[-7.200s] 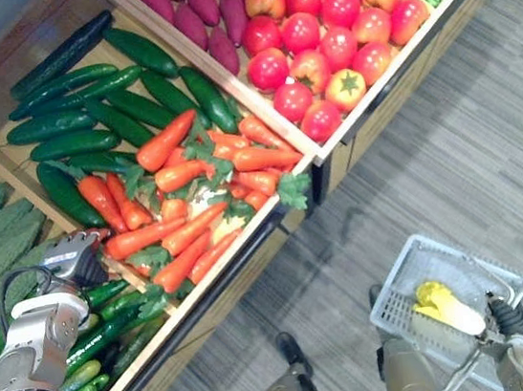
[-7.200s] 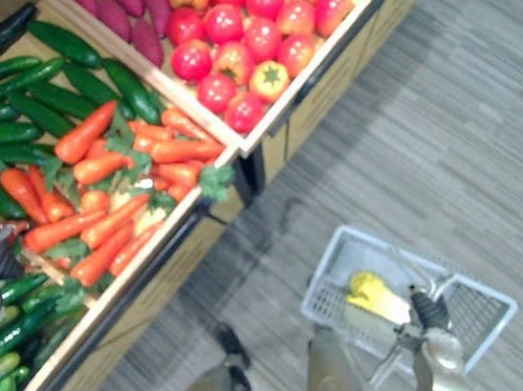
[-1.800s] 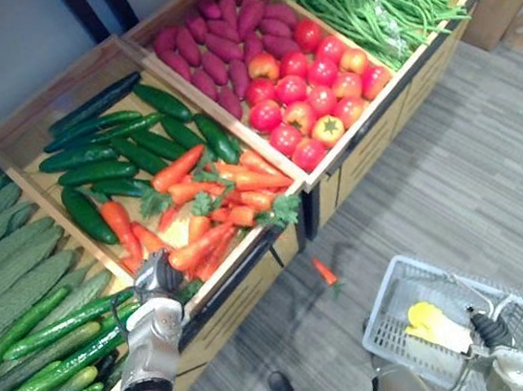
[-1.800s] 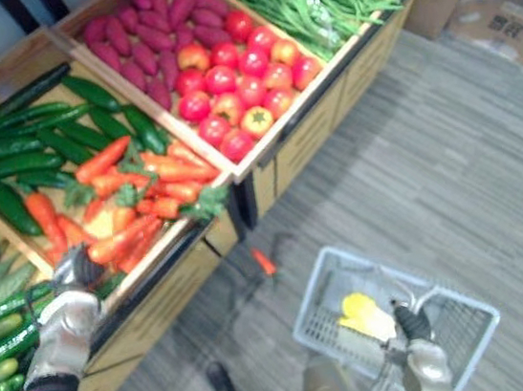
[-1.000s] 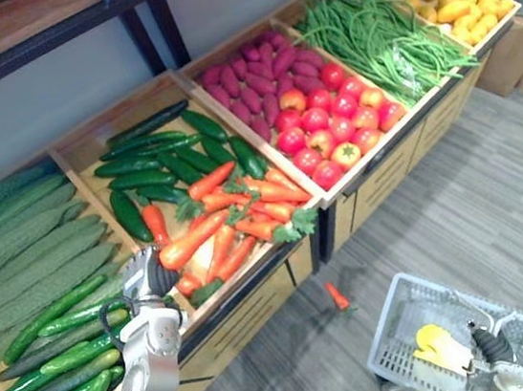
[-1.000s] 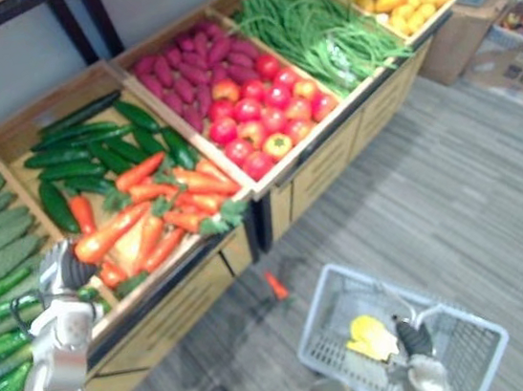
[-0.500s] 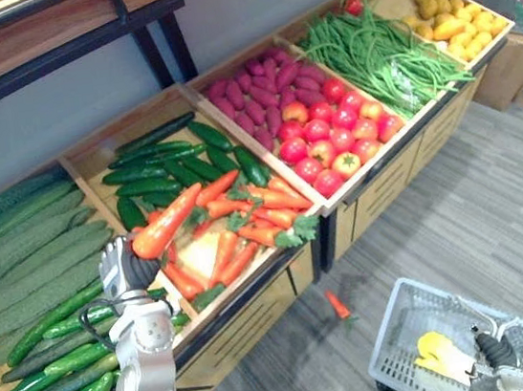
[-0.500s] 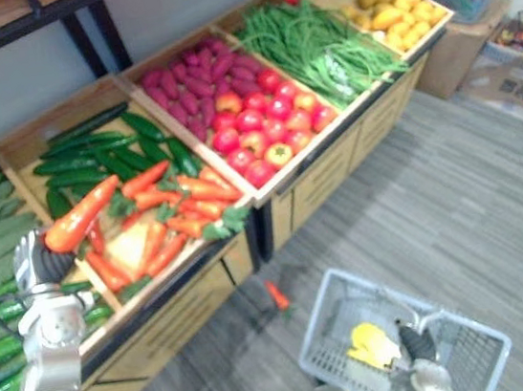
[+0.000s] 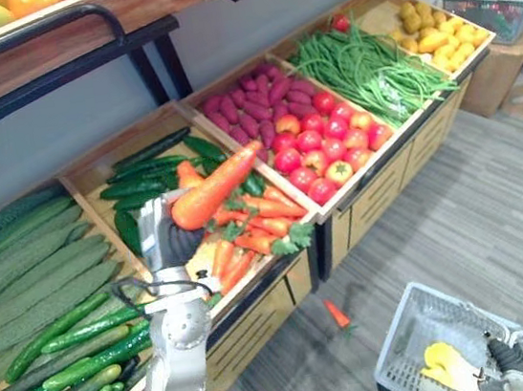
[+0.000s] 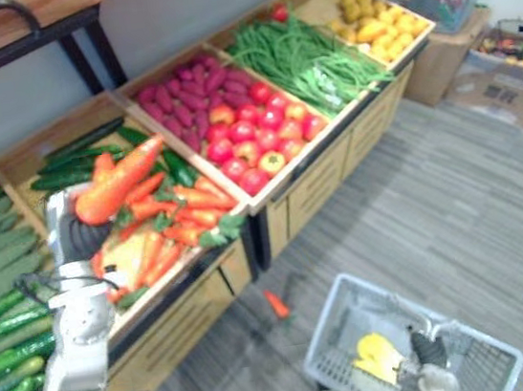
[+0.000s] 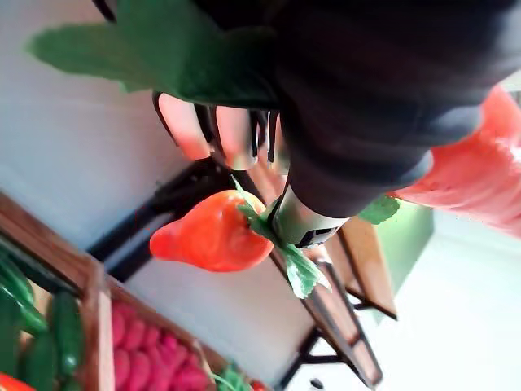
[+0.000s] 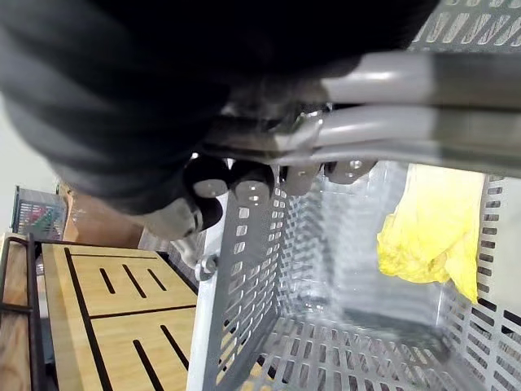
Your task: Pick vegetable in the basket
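Observation:
My left hand point(image 9: 165, 235) is shut on a long orange carrot point(image 9: 217, 187) and holds it up above the carrot crate point(image 9: 248, 241), tip pointing towards the tomatoes. In the left wrist view the carrot point(image 11: 476, 171) shows orange past the dark cover. Low at the right, my right hand point(image 9: 502, 358) grips the metal handle point(image 12: 391, 122) of a light grey-blue plastic basket point(image 9: 395, 332), fingers curled round it. A yellow vegetable point(image 9: 444, 361) lies inside the basket.
Wooden crates run along the stand: cucumbers point(image 9: 57, 328), dark cucumbers point(image 9: 148, 172), purple sweet potatoes point(image 9: 250, 105), tomatoes point(image 9: 327, 143), green beans point(image 9: 370, 65), yellow produce point(image 9: 432, 28). A small carrot point(image 9: 337, 314) lies on the grey floor before the stand. Another basket point(image 9: 496, 1) stands far right.
My left hand has raised the carrot higher and carried it to the right, well above the crate. The camera has tipped upward. The right hand keeps its hold on the basket handle.

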Robot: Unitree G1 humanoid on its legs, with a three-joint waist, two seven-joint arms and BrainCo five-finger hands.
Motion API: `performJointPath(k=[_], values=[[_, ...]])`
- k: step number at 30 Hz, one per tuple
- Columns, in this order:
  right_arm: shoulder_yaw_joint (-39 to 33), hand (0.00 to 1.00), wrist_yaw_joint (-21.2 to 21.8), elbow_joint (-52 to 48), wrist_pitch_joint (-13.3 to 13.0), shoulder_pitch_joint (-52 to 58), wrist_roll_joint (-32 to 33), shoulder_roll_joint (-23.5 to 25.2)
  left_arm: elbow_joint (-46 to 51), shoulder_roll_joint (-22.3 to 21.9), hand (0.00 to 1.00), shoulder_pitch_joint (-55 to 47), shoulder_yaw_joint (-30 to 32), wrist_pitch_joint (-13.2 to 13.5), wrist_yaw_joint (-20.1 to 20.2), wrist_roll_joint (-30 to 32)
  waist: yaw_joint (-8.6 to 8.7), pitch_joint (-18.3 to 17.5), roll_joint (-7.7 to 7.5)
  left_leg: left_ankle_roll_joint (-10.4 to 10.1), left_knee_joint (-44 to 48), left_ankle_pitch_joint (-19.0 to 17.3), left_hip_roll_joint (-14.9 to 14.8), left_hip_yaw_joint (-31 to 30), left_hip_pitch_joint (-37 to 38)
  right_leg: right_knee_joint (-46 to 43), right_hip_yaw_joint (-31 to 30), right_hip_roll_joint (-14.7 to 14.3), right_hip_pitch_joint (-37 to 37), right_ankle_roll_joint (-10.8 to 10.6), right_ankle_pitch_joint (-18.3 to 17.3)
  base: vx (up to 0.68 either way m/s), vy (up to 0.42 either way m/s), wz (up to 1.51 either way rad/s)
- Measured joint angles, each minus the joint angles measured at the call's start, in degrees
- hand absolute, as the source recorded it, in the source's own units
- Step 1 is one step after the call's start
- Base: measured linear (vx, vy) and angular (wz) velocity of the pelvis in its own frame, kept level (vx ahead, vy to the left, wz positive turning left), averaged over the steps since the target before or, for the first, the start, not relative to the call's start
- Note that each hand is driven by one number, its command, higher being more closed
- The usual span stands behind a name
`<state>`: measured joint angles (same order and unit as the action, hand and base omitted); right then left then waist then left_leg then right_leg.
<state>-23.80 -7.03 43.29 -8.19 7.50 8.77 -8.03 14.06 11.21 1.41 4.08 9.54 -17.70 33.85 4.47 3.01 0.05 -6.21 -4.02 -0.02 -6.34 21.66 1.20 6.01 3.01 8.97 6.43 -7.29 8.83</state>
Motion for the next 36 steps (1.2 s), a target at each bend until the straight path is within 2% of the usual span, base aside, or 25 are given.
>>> performJointPath(k=[4, 9, 11, 13, 16, 18, 19, 24, 30, 36], values=[[-2.7, 1.00, -0.1, -0.1, 0.4, -0.6, -2.0, -1.7, 0.9, 0.1, 1.00, 0.0, -5.8, 1.9, 2.0, -1.2, 0.12, -0.2, 0.27, 0.0, 0.0, 0.0, 0.3, 0.3, 0.2, 0.0, -0.5, 0.2, 0.0, -0.2, 0.2, -0.03, -0.023, -0.05], [-5.9, 1.00, -1.3, -0.5, 0.5, -2.0, -2.6, -7.9, 0.9, 0.3, 1.00, 1.5, -12.5, 3.2, 3.4, -4.1, 0.27, -0.8, 1.27, 0.1, -0.5, -0.1, 0.7, 1.8, 1.4, 0.0, -2.1, 0.4, 0.0, -0.6, 0.4, -0.02, -0.018, -0.16], [-7.5, 1.00, -2.5, -1.1, 0.6, -3.3, -2.7, -9.8, 0.6, 0.3, 1.00, 3.2, -16.7, 4.1, 4.0, -5.1, 0.30, -0.8, 1.36, 0.1, -1.1, 0.0, 0.8, 2.9, 2.3, 0.0, -3.1, 0.3, 0.0, -0.6, 0.4, -0.03, -0.024, -0.21], [-7.6, 1.00, -2.7, -4.3, 0.8, -4.1, -2.8, -11.2, -1.0, 0.3, 1.00, 5.5, -22.1, 4.5, 4.9, -6.8, 1.27, -0.9, 1.51, 0.0, -1.4, -0.1, 0.8, 3.8, 3.1, -0.1, -3.6, 0.3, 0.0, -1.0, 0.2, -0.03, -0.035, -0.20], [-7.5, 1.00, -2.7, -8.8, 0.9, -4.0, -2.7, -11.2, -3.8, 0.1, 1.00, 7.7, -26.9, 5.0, 5.7, -6.8, 1.83, -0.9, 1.58, -0.2, -1.7, -0.4, 0.8, 5.2, 4.0, -0.4, -4.9, 0.2, 0.0, -1.0, 0.2, -0.03, -0.026, -0.24], [-7.1, 1.00, -2.3, -13.1, 0.9, -3.6, -2.7, -11.2, -4.7, -0.6, 1.00, 9.0, -31.2, 5.5, 6.7, -8.9, 3.14, -1.0, 1.80, -0.3, -1.8, -0.7, 0.8, 6.2, 4.4, -0.8, -5.6, 0.1, 0.2, -1.1, 0.1, -0.01, -0.027, -0.17], [-7.1, 1.00, -2.3, -14.2, 0.9, -3.3, -2.6, -11.2, -5.4, -0.9, 1.00, 9.5, -32.1, 5.6, 6.9, -9.0, 3.25, -1.0, 1.79, -0.3, -1.8, -0.8, 0.8, 6.4, 4.6, -0.9, -5.8, 0.1, 0.2, -1.2, 0.1, 0.00, -0.025, -0.18], [-3.8, 1.00, -0.3, -22.8, 1.6, 0.0, -1.9, -11.2, -12.1, -6.1, 1.00, 13.9, -40.3, 5.6, 9.0, -12.9, 3.72, -1.5, 2.50, -0.8, -1.8, -1.6, 0.6, 9.5, 6.0, -1.1, -8.2, -0.3, 0.3, -0.9, -0.1, 0.00, -0.023, -0.24], [1.7, 1.00, 2.3, -28.1, 2.8, 3.2, -1.1, -11.1, -22.7, -12.7, 1.00, 16.2, -45.1, 5.3, 9.8, -21.4, 5.87, -1.5, 2.53, -1.2, -1.8, -1.9, 0.0, 11.1, 6.1, -1.6, -9.5, -1.2, 1.4, -0.6, -0.5, 0.01, -0.051, -0.15], [4.4, 1.00, 2.6, -33.6, 2.9, 5.3, -0.9, -8.8, -32.7, -15.4, 1.00, 19.9, -49.3, 4.0, 9.4, -24.2, 7.07, -1.5, 2.54, -1.4, -1.5, -2.2, -0.4, 12.2, 6.9, -2.1, -10.1, -1.8, 1.5, -0.7, -0.6, 0.02, -0.044, -0.08]])
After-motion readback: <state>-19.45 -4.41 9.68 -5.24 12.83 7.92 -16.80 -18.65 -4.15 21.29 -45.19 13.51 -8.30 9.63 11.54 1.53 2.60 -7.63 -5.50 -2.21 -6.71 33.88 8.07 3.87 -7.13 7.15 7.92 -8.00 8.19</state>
